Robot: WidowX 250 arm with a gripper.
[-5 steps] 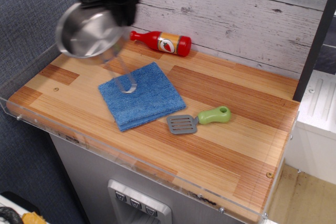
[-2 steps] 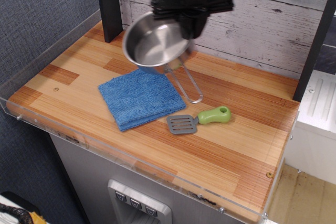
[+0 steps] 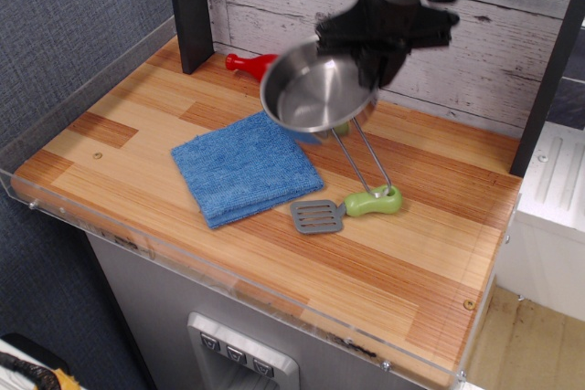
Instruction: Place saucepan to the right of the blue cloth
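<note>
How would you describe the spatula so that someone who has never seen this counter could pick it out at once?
Start at the wooden counter and find the blue cloth near its middle. Just off the cloth's right corner lies the spatula, flat on the wood. Its slotted grey blade and stubby green handle set it apart from the steel saucepan held above it.

Bright even light; soft glare inside saucepan [image 3: 315,89]; gripper [image 3: 388,29] above it slightly motion-blurred; faint shadows beneath
</note>
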